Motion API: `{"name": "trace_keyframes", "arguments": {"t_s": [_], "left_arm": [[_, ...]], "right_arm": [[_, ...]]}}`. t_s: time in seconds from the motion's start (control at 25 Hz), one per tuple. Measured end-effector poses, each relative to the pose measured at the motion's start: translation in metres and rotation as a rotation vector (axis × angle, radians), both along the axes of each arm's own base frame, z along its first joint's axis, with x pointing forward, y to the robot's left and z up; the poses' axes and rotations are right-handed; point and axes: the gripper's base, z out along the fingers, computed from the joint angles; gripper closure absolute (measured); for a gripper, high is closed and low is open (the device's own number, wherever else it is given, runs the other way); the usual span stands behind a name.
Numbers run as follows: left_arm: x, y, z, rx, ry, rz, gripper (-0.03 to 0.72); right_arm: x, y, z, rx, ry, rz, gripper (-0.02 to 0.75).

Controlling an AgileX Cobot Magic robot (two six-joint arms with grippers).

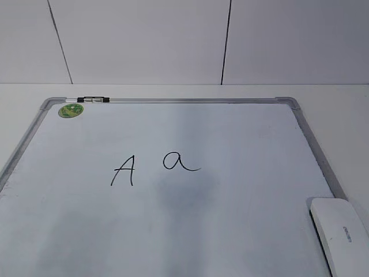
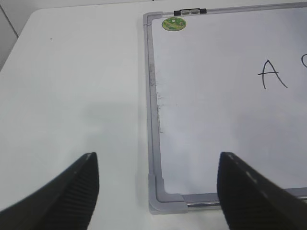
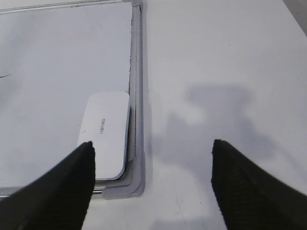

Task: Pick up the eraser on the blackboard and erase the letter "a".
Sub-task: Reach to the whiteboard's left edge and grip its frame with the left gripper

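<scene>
The white, rounded oblong plastic eraser (image 3: 105, 134) lies flat in the near right corner of the smooth white silver-framed blackboard (image 1: 323, 161), well apart from the thin cursive letter "a" (image 1: 180, 161). Both matte black claws, left claw (image 2: 158, 184) and right claw (image 3: 152, 175), hang spread, empty, above the pale desk (image 3: 216, 57).

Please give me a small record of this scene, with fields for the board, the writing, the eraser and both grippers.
blackboard: white board with grey frame, lying flat on the table
writing: capital A to the left of the letter "a", both intact
eraser: lying on the board in its near right corner, against the frame
left gripper: open, empty, above the near left corner
right gripper: open, empty, near the eraser, not touching it
</scene>
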Motion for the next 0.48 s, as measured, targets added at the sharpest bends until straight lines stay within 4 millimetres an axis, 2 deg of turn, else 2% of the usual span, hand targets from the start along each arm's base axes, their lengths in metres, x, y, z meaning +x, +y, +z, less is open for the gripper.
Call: {"name": "trace_keyframes", "arguments": {"t_s": [0.48], "left_arm": [[0.0000,0.0000,0.0000,0.000,0.000,0.000,0.111]], "right_arm": [[0.0000,0.0000,0.0000,0.000,0.000,0.000,0.160]]}}
